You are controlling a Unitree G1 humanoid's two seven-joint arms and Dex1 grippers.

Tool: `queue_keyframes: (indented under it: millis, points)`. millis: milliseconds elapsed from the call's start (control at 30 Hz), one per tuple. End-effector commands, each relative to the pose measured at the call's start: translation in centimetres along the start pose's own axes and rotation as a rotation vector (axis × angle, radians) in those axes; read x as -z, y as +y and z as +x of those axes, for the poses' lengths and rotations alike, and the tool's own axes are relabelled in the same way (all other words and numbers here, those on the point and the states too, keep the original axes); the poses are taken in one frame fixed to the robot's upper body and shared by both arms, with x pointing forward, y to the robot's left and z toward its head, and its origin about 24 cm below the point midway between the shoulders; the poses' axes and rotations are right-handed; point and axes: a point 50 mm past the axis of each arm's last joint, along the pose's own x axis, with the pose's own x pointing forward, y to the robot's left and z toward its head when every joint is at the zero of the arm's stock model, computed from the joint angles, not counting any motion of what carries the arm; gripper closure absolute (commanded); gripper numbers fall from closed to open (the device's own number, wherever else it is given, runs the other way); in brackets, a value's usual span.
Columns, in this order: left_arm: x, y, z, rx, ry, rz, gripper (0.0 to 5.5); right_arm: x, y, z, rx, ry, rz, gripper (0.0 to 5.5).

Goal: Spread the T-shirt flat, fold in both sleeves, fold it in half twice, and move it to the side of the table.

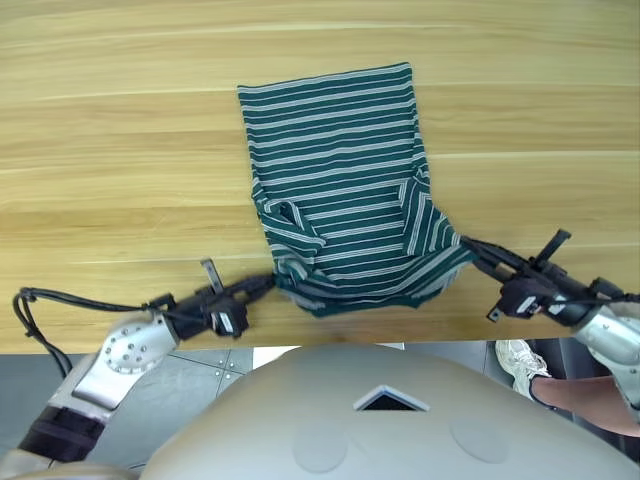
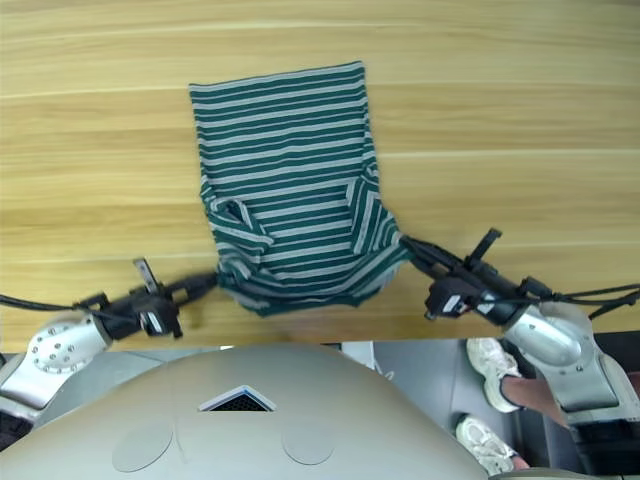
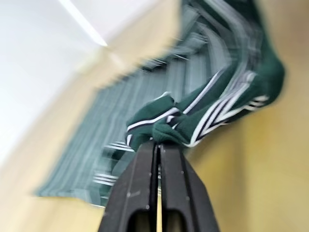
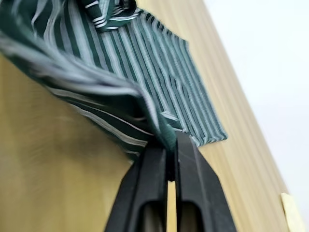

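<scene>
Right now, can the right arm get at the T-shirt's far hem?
Probably not yet. The right hand is shut on the near right corner of the T-shirt, so it would have to let go first. Otherwise the way over the table to the far hem looks free.

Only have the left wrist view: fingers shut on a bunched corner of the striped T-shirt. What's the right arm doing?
Observer: Right gripper is shut on the T-shirt's other near corner, by the table's front edge.
Operator: Sleeves in?
Observer: Both sleeves lie folded onto the body.
Operator: Far end?
Observer: Far hem lies flat on the table; the near end is bunched between left gripper and right.
</scene>
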Motion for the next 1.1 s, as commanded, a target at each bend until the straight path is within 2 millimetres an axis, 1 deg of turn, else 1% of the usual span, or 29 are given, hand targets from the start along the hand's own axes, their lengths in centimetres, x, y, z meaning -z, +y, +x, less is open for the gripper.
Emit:
queue_keyframes:
  millis: [33, 100, 167, 300, 400, 467, 533, 633, 767, 900, 1100]
  points:
    - [0.2, 2.4, 1.1, -0.154, -0.01, 0.014, 5.5, 0.0, -1.5, 1.9, 0.059, -0.034, -0.018, 5.49]
    - [0.1, 3.6, 1.6, -0.21, -0.024, 0.022, 5.5, 0.1, -2.4, 3.0, 0.098, -0.045, -0.043, 5.49]
    - [0.5, 4.7, 2.5, -0.246, -0.014, 0.05, 5.5, 0.2, -3.4, 4.5, 0.15, -0.066, -0.052, 5.49]
    - [1.9, 7.2, 3.8, -0.351, 0.063, 0.085, 5.5, 0.7, -5.4, 7.7, 0.267, -0.082, -0.056, 5.49]
    - [3.1, 8.9, 4.7, -0.415, 0.11, 0.1, 5.5, 1.7, -7.1, 10.2, 0.35, -0.045, -0.06, 5.49]
    - [3.9, 10.0, 5.8, -0.443, 0.124, 0.104, 5.5, 2.8, -8.2, 12.2, 0.391, 0.001, -0.052, 5.49]
    - [4.4, 10.5, 6.9, -0.444, 0.128, 0.114, 5.5, 3.7, -8.7, 13.6, 0.412, 0.04, -0.049, 5.49]
    - [5.1, 11.2, 8.1, -0.45, 0.139, 0.132, 5.5, 4.8, -9.3, 15.1, 0.433, 0.086, -0.037, 5.49]
    - [5.6, 12.4, 9.8, -0.465, 0.132, 0.143, 5.5, 6.1, -10.3, 16.6, 0.47, 0.148, -0.023, 5.49]
    - [6.3, 13.5, 11.0, -0.472, 0.147, 0.145, 5.5, 6.4, -10.8, 18.2, 0.475, 0.174, -0.022, 5.49]
    - [7.0, 14.7, 11.7, -0.523, 0.175, 0.14, 5.5, 6.5, -11.4, 19.5, 0.497, 0.206, -0.012, 5.49]
